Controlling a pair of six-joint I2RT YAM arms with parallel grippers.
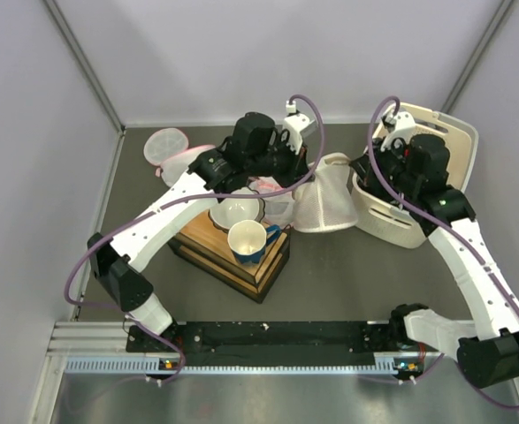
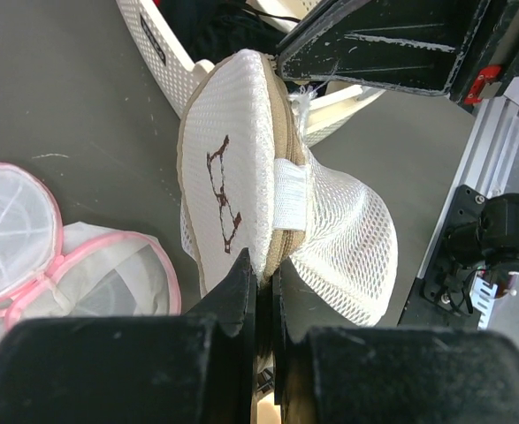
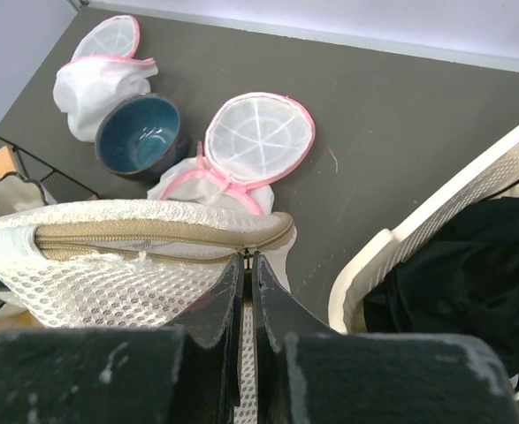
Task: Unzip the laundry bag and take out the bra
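Left pincer [image 2: 261, 281] clamped narrow on the laundry bag [image 2: 241, 168] rim, bottom centre of its view. Right pincer [image 3: 248, 265] pinched shut on the bag's tan zipper end. Bag spans between them, top view centre-right, just beside cream basket [image 1: 418, 225]. Pink-trimmed mesh bags [image 1: 166, 146] upper left on counter [image 1: 339, 274].

no legible text, unreadable dark-red stitched mark [image 2: 222, 196] on laundry bag [image 2: 246, 124]

You see the white translucent mesh laundry bag [image 1: 325, 201] at mid-table, just beside the cream perforated plastic basket [image 1: 454, 132] on your right. A white-and-blue cup [image 1: 248, 240] and a white bowl [image 1: 234, 210] sit on the stacked wooden box [image 1: 202, 233].
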